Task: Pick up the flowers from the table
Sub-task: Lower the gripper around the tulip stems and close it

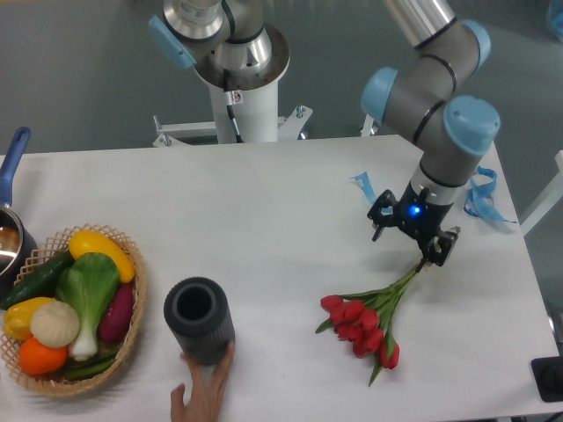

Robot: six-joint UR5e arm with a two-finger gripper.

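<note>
Lying on the large flat white desk [264, 220] with rounded corners, the small bunch of red tulips with closed buds, green leaves and long thin green stems [365, 323] sits toward the right front part of the surface, its buds pointing down and to the left and its stems running up and to the right. The stem ends reach the black two-finger tool [431, 249] of the grey and pale blue robot arm [435, 105], which hangs low over the desk with a small blue light glowing on its wrist. One dark finger [442, 247] sits right at the tip of the stems, and the tool seems to meet them there, but the fingers are open, not closed on the stems. Two curled blue ribbons lie on the desk near the arm, one just left of the tool [362, 185] and one to its right near the desk edge [482, 198]. At the front left stands a woven wicker basket [132, 325] filled with plastic vegetables in yellow, green, purple, white and orange. Just right of the basket stands a dark grey ribbed cylindrical vase [199, 319], upright with its mouth open to the camera, and a bare human hand [204, 391] touches its base from the front edge. A metal pot with a blue handle [12, 189] is cut off at the far left edge.
</note>
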